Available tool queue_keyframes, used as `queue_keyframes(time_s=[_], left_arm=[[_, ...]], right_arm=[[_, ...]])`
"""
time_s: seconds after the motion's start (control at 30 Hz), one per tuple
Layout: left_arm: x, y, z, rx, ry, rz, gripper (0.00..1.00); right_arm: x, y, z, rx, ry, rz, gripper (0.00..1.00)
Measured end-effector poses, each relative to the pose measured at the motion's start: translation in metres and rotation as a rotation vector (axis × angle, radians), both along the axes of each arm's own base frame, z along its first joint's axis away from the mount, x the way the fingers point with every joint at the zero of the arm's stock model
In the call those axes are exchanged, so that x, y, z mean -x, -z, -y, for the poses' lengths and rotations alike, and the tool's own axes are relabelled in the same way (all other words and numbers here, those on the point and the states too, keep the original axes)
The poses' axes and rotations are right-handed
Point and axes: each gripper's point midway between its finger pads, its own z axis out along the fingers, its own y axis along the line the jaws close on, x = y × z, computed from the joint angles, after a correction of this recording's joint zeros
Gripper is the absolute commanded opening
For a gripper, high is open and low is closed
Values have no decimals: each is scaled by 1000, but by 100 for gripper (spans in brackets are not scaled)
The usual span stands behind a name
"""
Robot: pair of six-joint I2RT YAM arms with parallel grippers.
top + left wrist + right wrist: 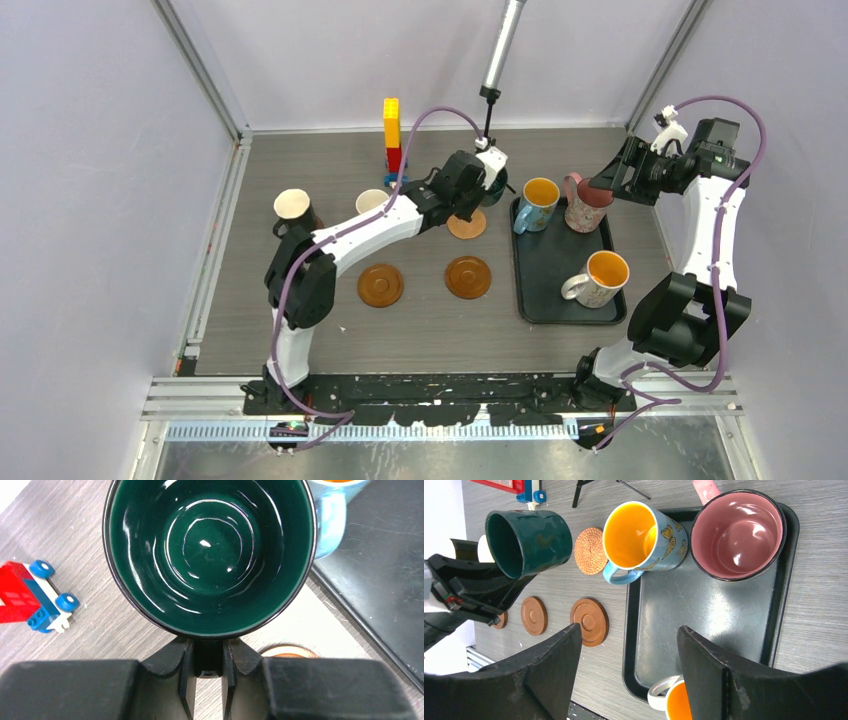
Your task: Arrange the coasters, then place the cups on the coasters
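Far left: black mug (pixel 293 206) and cream mug (pixel 372 201) stand on the table (pixel 300 330). Cannot tell whether discs lie under them. Toy blocks (pixel 392 135) are at the back.

In front, two dark coasters (pixel 381 285) (pixel 468 277) lie bare, side by side.

Centre: the left gripper (pixel 208 650) is clamped on the handle of the green mug (pixel 210 555). The fingers are nearly together. The mug's mouth faces up and its handle points back along the arm. In the right wrist view the mug looks lifted off the table.

Key relation: the woven coaster (pixel 467 225) is not under the mug. It sits on the near side, toward the arm bases, mostly below the gripper body. It is hidden behind the mug in the left wrist view. My read is that the mug must come back toward the base, then down. The blue mug is just beside on the right, so there is some bump risk.

Right: the black tray (pixel 560 300) holds three mugs. The blue mug (pixel 538 203) and pink mug (pixel 588 200) are at the far end, and the white mug (pixel 600 278) is nearer.

The right gripper (pixel 629 630) hangs over the far tray end, jaws wide apart and empty. It is the nearer arm for the tray mugs. The left arm owns the green one.
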Motion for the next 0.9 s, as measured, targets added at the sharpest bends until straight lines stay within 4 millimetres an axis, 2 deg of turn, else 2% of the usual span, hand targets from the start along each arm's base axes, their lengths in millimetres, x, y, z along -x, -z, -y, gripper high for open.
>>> queue_keyframes(time_s=[0.23,0.6,0.9], left_arm=[[-14,22,-12,5,-81,-49,0],[-8,71,-25,-34,-113,-129,0],[-13,85,-22,-22,-121,-145,0]], right_arm=[[0,0,0,1,1,0,74],[0,1,1,8,4,-3,74],[-1,5,3,8,4,-12,74]])
